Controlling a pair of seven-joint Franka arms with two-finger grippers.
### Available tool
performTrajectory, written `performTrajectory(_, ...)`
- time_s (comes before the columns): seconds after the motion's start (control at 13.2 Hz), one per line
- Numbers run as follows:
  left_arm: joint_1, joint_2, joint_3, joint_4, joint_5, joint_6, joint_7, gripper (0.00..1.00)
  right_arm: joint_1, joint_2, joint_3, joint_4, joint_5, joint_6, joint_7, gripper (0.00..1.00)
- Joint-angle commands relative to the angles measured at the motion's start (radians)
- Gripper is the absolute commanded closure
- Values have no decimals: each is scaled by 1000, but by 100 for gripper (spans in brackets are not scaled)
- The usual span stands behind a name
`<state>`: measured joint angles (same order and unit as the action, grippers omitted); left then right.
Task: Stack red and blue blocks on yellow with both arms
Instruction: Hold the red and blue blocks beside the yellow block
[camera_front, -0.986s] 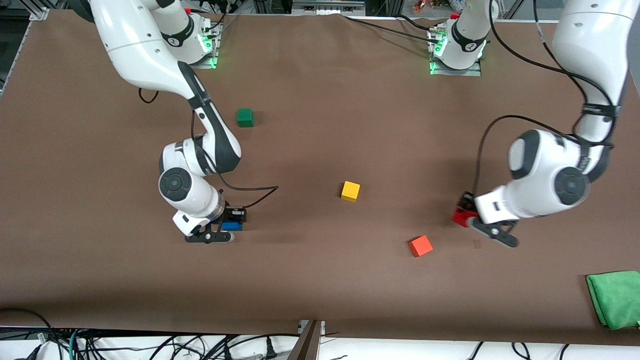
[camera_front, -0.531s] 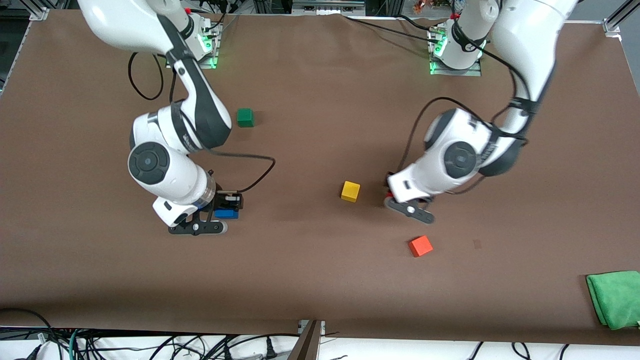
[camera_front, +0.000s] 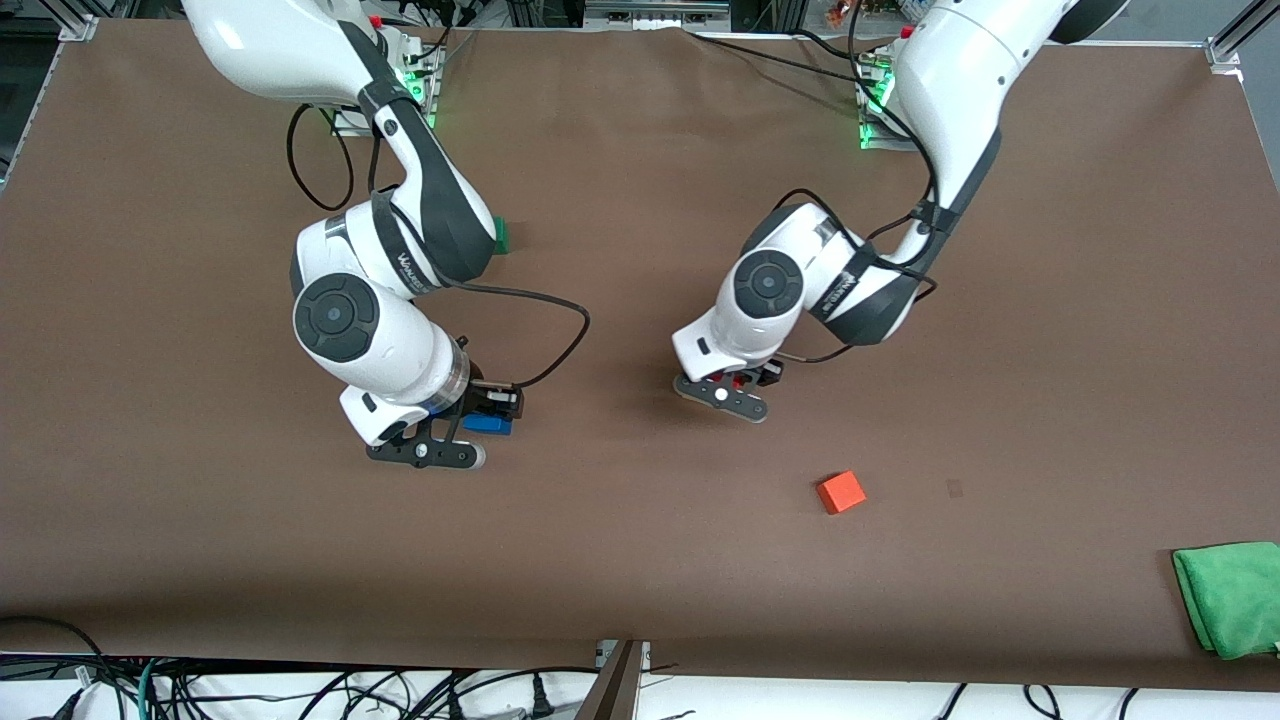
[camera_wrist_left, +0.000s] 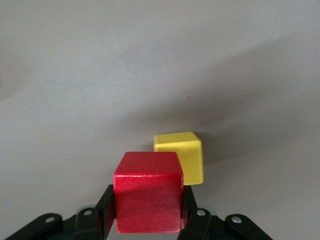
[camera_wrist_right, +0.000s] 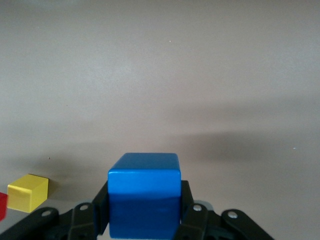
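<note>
Moved: left gripper has come from near the left arm's end to over the middle of the table, where the yellow cube lay; right gripper has lifted and shifted a little
Left fingers: closed on the red cube; one finger on each side
Red cube: held up in the air; just above the yellow cube, a bit off to one side, not touching it
Yellow cube: sits on the table; the left arm hides it in the front view
Right fingers: closed on the blue cube
Blue cube: held over bare table, toward the right arm's end
Orange cube: alone on the table, nearer the front camera than the left gripper
Green cube: mostly hidden by the right arm
Green cloth: at the left arm's end
</note>
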<state>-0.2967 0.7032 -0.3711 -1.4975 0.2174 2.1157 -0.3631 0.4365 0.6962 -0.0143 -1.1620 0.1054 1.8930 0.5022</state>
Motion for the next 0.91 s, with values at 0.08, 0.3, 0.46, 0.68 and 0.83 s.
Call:
performTrajectory(0.08,-62,27,32,49,69,-14,-28,100,1,14,4,42,14,-15,22,68)
performTrajectory(0.3,-65,38,32,51,85,-14,-33,100,1,16,4,42,14,-9,26,68)
performTrajectory(0.46,-71,39,32,49,86,-14,-33,100,1,16,4,42,14,-8,26,67)
performTrajectory(0.68,-76,41,31,51,80,-14,-33,99,2,17,4,41,14,-5,29,67)
performTrajectory(0.83,-76,41,31,51,77,-14,-33,99,4,17,4,41,14,-5,29,67)
